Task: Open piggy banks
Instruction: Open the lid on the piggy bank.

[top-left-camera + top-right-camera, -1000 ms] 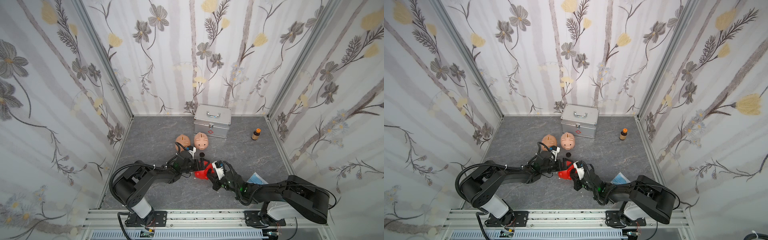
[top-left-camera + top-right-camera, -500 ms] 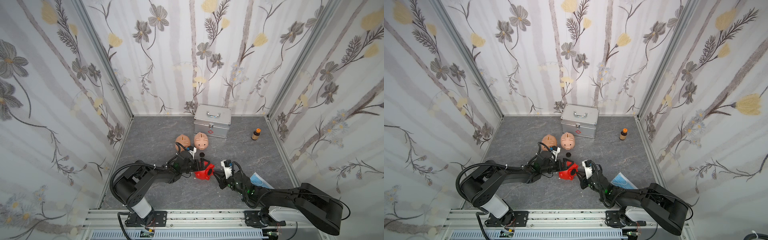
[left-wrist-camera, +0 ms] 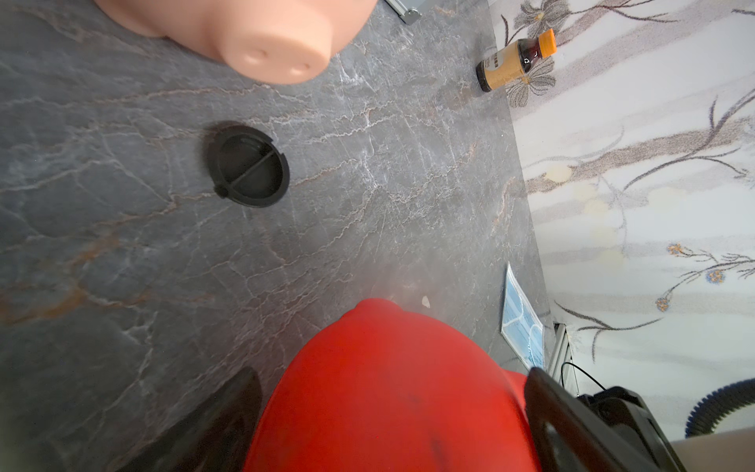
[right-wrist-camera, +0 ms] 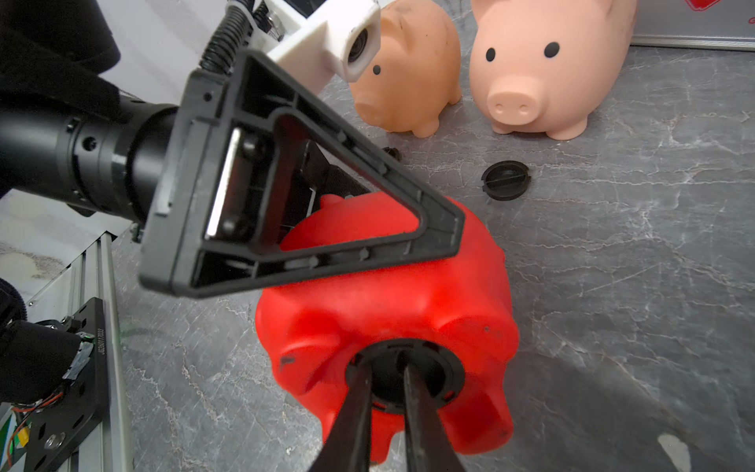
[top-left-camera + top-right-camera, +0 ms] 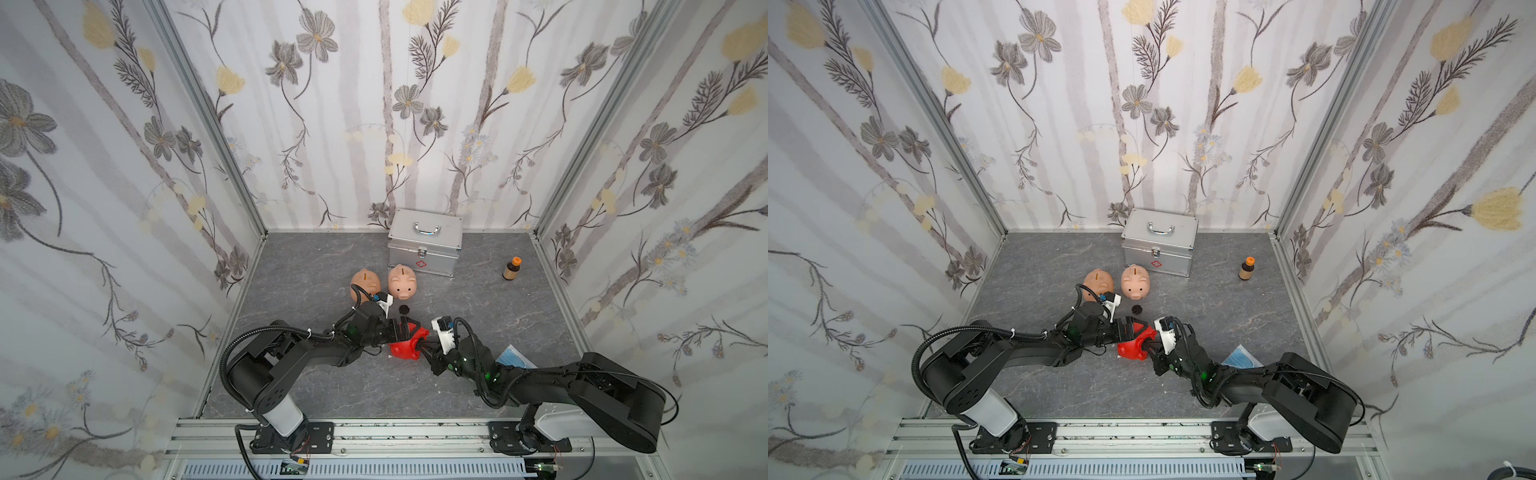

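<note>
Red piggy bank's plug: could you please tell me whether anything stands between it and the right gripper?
Nothing visible does. The right gripper grips the plug in the belly of the red piggy bank, which the left gripper holds.

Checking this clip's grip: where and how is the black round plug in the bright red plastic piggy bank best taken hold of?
Pinch the raised bar across the black round plug, coming straight at the belly; its rim sits nearly flush. The bright red plastic piggy bank is tipped in the left gripper, so the plug faces the right gripper, whose fingers seem to straddle that bar.
</note>
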Motion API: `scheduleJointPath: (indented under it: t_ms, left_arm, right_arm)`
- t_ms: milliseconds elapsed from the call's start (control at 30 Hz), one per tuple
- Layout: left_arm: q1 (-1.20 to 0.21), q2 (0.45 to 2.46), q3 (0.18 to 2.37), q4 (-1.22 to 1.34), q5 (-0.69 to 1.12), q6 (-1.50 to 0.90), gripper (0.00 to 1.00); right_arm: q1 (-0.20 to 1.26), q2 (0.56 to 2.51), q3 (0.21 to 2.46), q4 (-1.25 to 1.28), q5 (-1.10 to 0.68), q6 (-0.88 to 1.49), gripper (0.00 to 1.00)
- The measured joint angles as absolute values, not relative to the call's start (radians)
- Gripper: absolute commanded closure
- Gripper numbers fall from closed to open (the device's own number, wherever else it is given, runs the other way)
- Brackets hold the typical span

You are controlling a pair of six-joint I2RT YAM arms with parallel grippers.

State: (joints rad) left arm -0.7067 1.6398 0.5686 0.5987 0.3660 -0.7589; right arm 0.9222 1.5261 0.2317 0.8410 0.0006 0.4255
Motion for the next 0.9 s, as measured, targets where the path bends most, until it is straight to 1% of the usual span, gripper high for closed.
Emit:
scheduleJointPath:
  t_ms: [133, 333, 400, 467, 500, 767, 900]
  left_arm:
    - [-0.706, 1.642, 0.57, 0.599, 0.37, -0.759, 0.0]
    - [-0.704, 1.646, 0.574, 0.6, 0.364, -0.764, 0.0]
    - [-0.702, 1.647, 0.574, 0.606, 0.353, -0.763, 0.0]
    - [-0.702, 1.647, 0.575, 0.607, 0.342, -0.762, 0.0]
    - [-0.702, 1.647, 0.576, 0.607, 0.333, -0.762, 0.0]
    - [-0.698, 1.655, 0.58, 0.614, 0.311, -0.76, 0.0]
    - [-0.693, 1.659, 0.582, 0.614, 0.321, -0.758, 0.0]
  right_arm:
    - [0.921, 1.559, 0.253, 0.832, -0.002, 0.426, 0.85]
    - [0.92, 1.593, 0.266, 0.842, 0.004, 0.426, 0.86]
    - [0.919, 1.612, 0.275, 0.839, 0.009, 0.426, 0.92]
    - [0.919, 1.619, 0.284, 0.831, 0.018, 0.426, 0.99]
    - [0.919, 1.623, 0.29, 0.828, 0.025, 0.427, 1.0]
    - [0.92, 1.65, 0.313, 0.831, 0.048, 0.39, 1.0]
    - [0.925, 1.651, 0.313, 0.838, 0.057, 0.326, 1.0]
